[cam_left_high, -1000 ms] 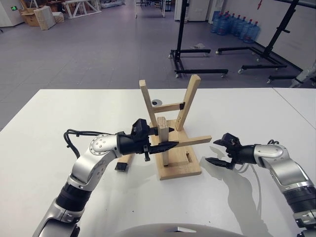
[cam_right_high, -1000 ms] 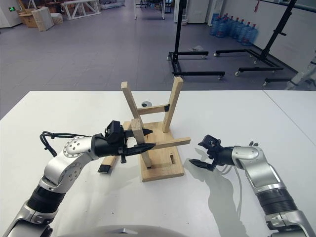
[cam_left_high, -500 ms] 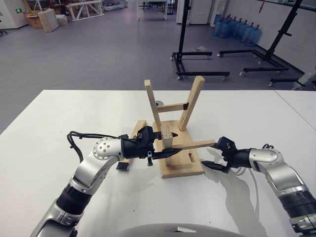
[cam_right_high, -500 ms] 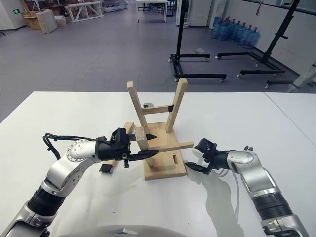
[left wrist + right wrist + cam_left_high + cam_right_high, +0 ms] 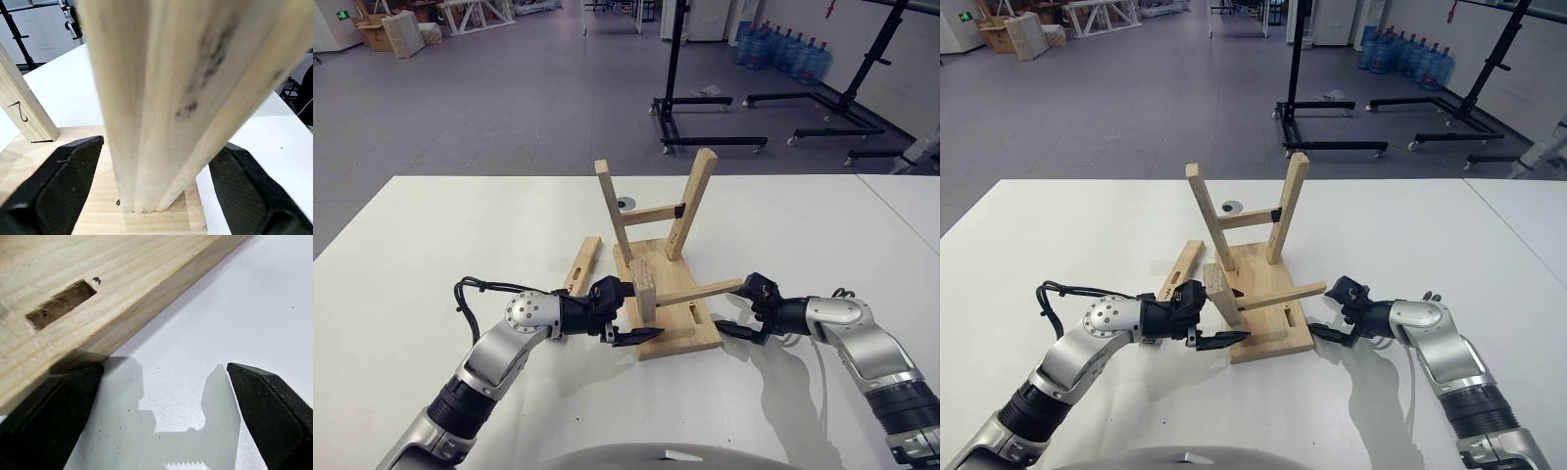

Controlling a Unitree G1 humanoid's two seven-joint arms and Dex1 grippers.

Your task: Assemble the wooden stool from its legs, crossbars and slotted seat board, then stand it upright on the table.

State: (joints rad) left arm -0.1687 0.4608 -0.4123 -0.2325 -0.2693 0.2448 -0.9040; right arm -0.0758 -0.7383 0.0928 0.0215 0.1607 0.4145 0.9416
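The board (image 5: 700, 331) lies flat on the table (image 5: 460, 225), near its middle. Its long axis runs away from the robot, with the far end angled slightly left. Two far legs (image 5: 612, 211) rise from that end, splayed apart and joined by a high bar (image 5: 651, 212). A short near leg (image 5: 642, 289) stands upright at the board's near left, and a low bar (image 5: 700, 291) runs level from it to the right.

The left gripper (image 5: 641, 315) is opening low around the near leg, one finger on each side. The right gripper (image 5: 734, 305) is spread open just off the board's right edge, by the low bar's free end. A loose leg (image 5: 582, 264) lies flat just left of the board, its far end angled right.

White table extends wide on every side, and its far edge is well behind the far legs
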